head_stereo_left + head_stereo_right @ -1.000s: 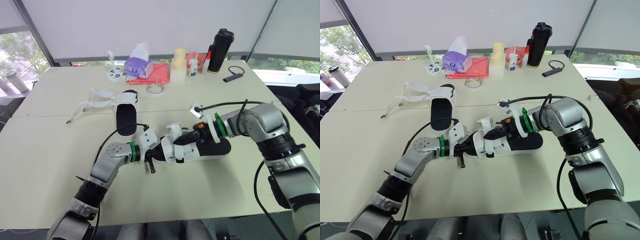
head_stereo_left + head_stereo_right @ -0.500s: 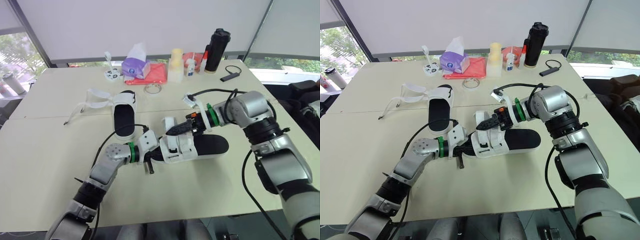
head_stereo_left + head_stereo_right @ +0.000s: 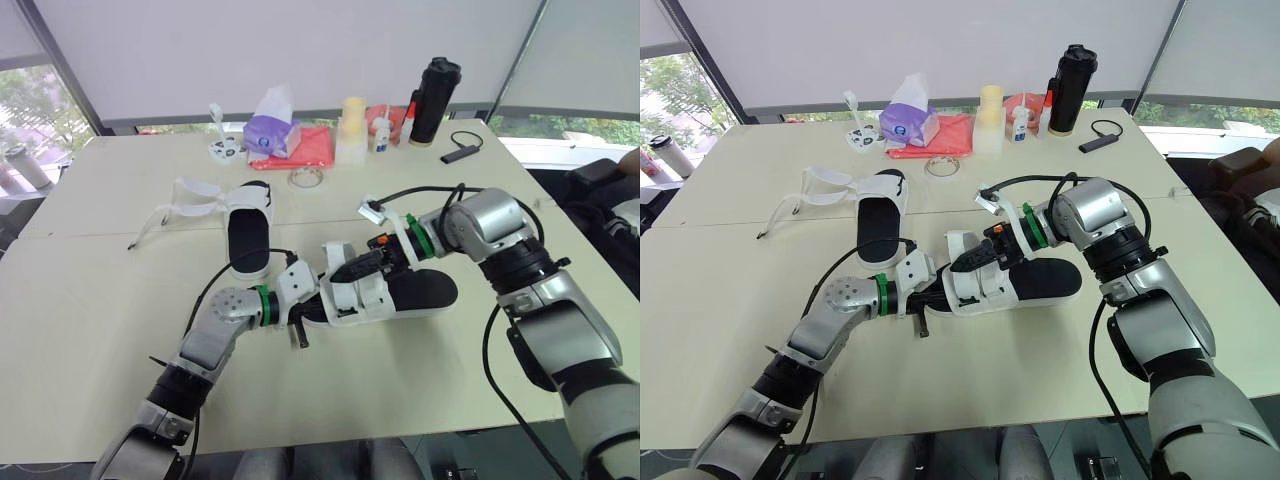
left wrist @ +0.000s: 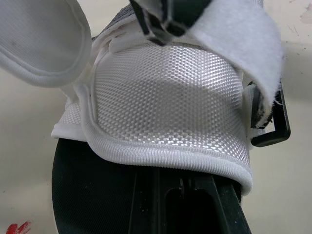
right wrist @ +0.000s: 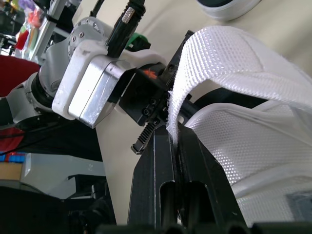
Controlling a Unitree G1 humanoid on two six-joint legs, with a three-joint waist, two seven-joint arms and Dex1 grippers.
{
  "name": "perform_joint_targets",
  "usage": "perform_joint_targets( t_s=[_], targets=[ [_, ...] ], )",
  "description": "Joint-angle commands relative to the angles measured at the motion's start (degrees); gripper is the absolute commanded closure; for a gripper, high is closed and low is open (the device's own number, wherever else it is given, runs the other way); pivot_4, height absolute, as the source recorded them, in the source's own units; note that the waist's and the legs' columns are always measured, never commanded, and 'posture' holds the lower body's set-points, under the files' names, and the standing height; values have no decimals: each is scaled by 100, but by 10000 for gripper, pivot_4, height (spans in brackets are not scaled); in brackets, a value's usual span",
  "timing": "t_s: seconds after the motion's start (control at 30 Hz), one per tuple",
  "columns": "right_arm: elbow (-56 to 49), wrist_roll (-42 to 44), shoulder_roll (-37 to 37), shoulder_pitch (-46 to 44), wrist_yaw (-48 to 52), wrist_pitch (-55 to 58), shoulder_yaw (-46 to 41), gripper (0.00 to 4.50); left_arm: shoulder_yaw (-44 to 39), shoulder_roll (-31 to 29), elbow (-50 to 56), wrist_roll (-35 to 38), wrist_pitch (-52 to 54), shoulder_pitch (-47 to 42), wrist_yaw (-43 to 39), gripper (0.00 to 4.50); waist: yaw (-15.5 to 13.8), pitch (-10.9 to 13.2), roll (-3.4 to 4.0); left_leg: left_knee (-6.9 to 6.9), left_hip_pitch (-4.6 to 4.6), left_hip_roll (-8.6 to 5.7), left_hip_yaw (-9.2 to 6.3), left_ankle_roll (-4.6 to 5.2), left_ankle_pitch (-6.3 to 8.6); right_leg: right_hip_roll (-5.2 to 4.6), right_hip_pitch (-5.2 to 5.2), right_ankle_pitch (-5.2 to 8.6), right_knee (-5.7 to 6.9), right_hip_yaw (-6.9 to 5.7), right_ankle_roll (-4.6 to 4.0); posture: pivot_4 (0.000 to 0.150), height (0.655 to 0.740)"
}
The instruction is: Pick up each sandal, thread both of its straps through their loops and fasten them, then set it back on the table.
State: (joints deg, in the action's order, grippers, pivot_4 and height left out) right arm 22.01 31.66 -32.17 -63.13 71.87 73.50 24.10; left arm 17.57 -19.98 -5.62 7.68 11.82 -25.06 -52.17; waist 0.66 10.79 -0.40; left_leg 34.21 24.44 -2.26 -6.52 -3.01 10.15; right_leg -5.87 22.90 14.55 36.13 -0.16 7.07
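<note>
1. Head views: the near sandal lies mid-tabletop. The left gripper is clamped on its toe end, an anchor, I'd say, so the shoe can't skid while the straps are worked. The right gripper sits over the front upper, nipping a white strap lifted clear. The other sandal waits further back, straps splayed open.
2. Left wrist view: the fingers are grasping the sandal's front, under the mesh upper. A black loop sits at the side with the strap running down to it. Threaded or not, I can't tell.
3. Right wrist view: the fingers are clenched on the strap's edge and hold it raised, probably to steer it toward that loop.
</note>
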Motion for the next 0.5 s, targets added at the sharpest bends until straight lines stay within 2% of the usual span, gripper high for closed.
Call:
perform_joint_targets(
  t_s=[0.03,0.27,0.5],
  targets=[
    [-91,-14,2,-64,87,38,-33,44691,114,4,-131,-155,91,117,58,45000,0,0,0,0,0,0,0,0,0,0,0,0,0,0,0,1500,7400],
    [28,-97,56,-99,145,-10,6,44691,102,2,-118,-154,99,132,73,45000,1,0,0,0,0,0,0,0,0,0,0,0,0,0,0,1500,7400],
    [42,-527,29,101,181,-518,297,44691,95,15,-97,-152,105,148,89,45000,-1,-1,0,0,-1,0,0,0,0,0,0,0,1,0,1,1500,7400]
  ],
)
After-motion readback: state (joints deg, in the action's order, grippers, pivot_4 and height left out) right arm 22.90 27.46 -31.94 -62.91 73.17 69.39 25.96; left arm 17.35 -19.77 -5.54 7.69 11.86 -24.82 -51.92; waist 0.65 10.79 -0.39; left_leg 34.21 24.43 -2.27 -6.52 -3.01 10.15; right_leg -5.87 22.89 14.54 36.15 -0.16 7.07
